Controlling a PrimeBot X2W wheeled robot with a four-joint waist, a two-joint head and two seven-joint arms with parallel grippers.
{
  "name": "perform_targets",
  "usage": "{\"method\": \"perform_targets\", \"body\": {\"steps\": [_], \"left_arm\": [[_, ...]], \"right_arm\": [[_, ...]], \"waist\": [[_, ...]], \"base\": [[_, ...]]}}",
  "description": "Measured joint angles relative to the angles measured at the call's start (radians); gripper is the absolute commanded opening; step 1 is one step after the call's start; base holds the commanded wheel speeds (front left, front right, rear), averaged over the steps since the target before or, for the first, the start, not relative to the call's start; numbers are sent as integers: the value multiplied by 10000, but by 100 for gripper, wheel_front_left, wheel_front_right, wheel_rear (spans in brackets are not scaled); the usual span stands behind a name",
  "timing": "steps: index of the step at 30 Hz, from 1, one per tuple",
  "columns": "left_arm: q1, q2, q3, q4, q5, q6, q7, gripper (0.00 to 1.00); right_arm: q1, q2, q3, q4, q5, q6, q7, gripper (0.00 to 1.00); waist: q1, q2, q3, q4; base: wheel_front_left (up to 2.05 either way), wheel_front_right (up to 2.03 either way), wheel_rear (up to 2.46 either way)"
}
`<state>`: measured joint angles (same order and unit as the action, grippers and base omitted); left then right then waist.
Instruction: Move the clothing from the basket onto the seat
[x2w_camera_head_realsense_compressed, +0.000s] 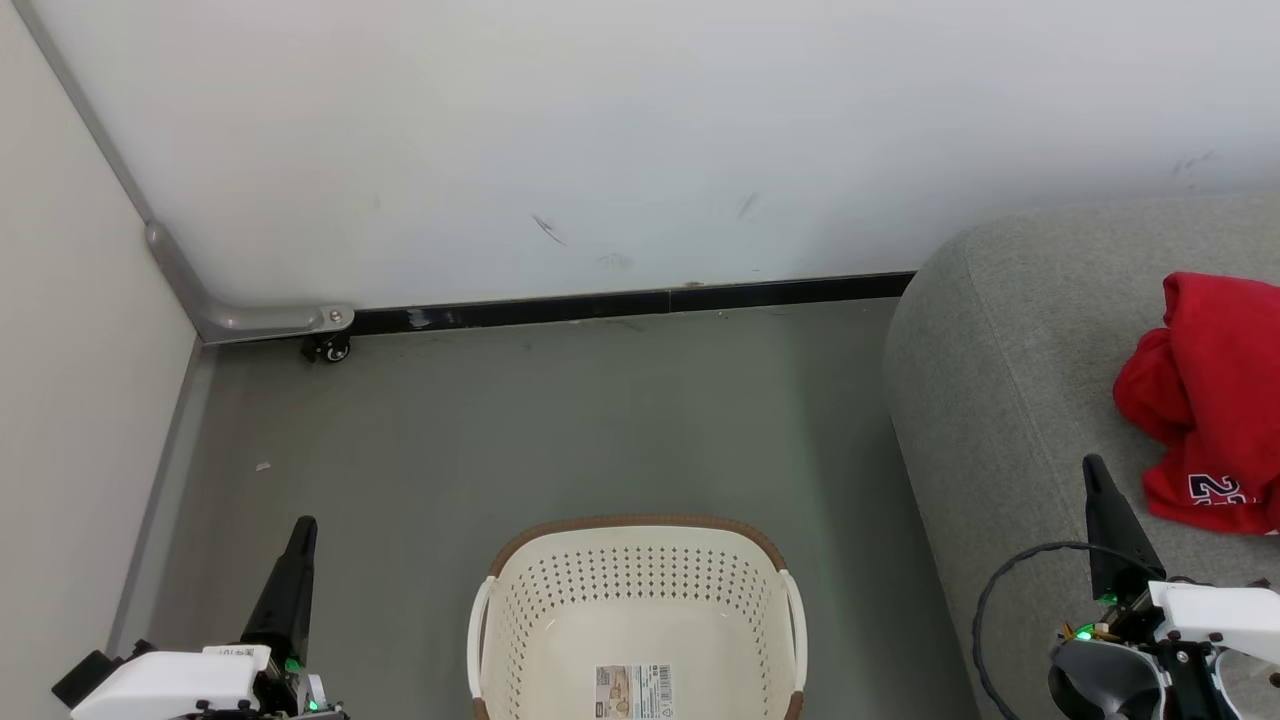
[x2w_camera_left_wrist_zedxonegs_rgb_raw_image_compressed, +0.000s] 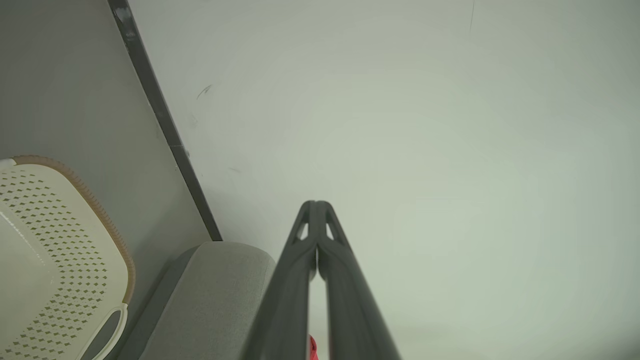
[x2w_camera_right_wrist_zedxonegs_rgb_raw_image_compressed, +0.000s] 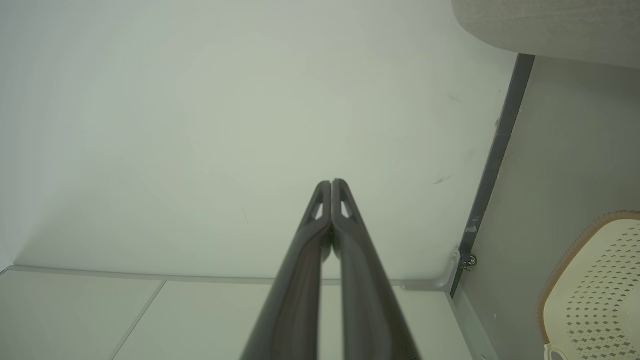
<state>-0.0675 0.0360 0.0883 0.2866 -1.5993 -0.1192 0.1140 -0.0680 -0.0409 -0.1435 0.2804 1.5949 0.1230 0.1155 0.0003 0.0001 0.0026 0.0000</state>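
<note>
— Well, what is called for now?
— Little, it seems. The left gripper is pinched closed on nothing. The laundry basket is found bare but for a label, as far as is shown. Over the grey seat the right gripper is closed too, empty, near the heaped red clothing. That heap is best left undisturbed.

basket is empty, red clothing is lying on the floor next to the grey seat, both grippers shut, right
Not quite. The head view shows the clothing lying on the seat itself, not down beside it. The rest holds: the part of the basket in view has nothing in it but a label, and the wrist views show the left gripper and the right gripper shut.
</note>
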Motion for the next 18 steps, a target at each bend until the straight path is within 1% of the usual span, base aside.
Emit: {"method": "perform_targets", "body": {"steps": [18], "left_arm": [[0,0,-2,-25,0,0,0,0]], "right_arm": [[0,0,15,-4,0,0,0,0]], "waist": [[-1,0,1,0]], "base": [[0,0,0]]}}
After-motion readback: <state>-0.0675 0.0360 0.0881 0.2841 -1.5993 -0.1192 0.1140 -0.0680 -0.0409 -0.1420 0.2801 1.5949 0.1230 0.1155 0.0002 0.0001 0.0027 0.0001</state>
